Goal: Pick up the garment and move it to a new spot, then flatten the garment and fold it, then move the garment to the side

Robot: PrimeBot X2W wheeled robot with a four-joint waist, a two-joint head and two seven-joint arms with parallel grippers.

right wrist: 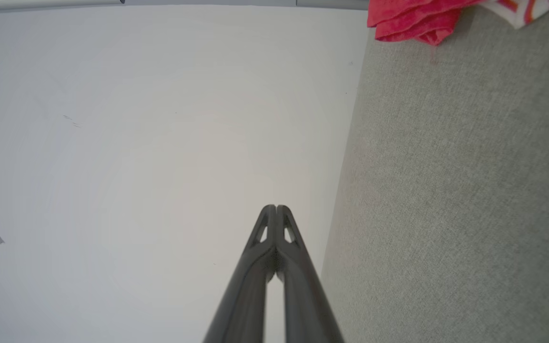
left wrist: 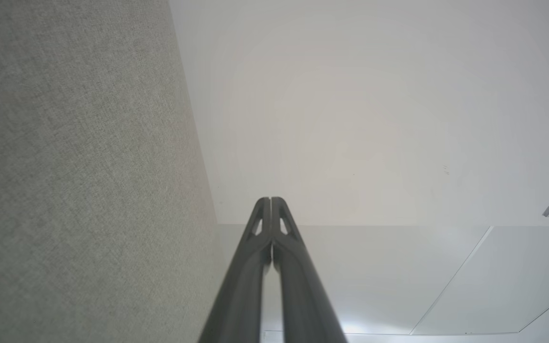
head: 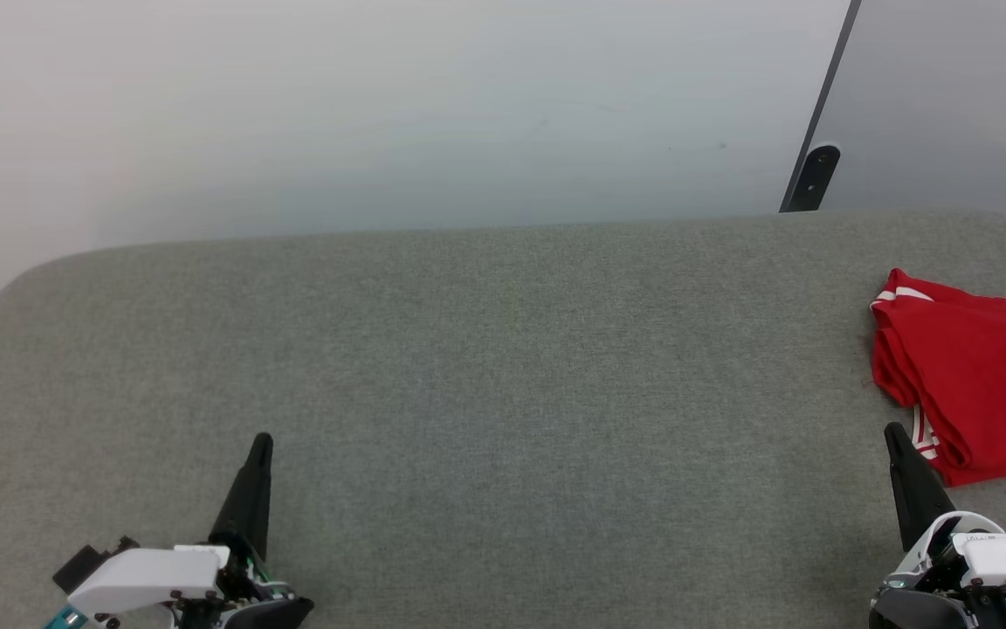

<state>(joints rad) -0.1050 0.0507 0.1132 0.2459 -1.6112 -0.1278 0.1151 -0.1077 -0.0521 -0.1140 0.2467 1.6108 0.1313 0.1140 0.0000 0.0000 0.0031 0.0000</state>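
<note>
The garment point(head: 983, 384), a red shirt with white-striped trim, lies folded at the right edge of the grey fabric table point(head: 503, 367), partly cut off by the head view's edge. A corner of the garment point(right wrist: 417, 19) shows at the top of the right wrist view. My right gripper point(head: 892, 432) is shut and empty, its tip just beside the shirt's near left corner. Both its fingertips meet at the right gripper point(right wrist: 276, 206). Far off at the lower left, my left gripper point(head: 262, 440) is shut and holds nothing, and its left gripper point(left wrist: 270, 198) tips touch.
The table's rounded far edge point(head: 468, 229) meets a pale wall. A dark post with a bracket point(head: 814, 175) stands behind the table at the right. The grey surface point(left wrist: 65, 166) runs along the left of the left wrist view.
</note>
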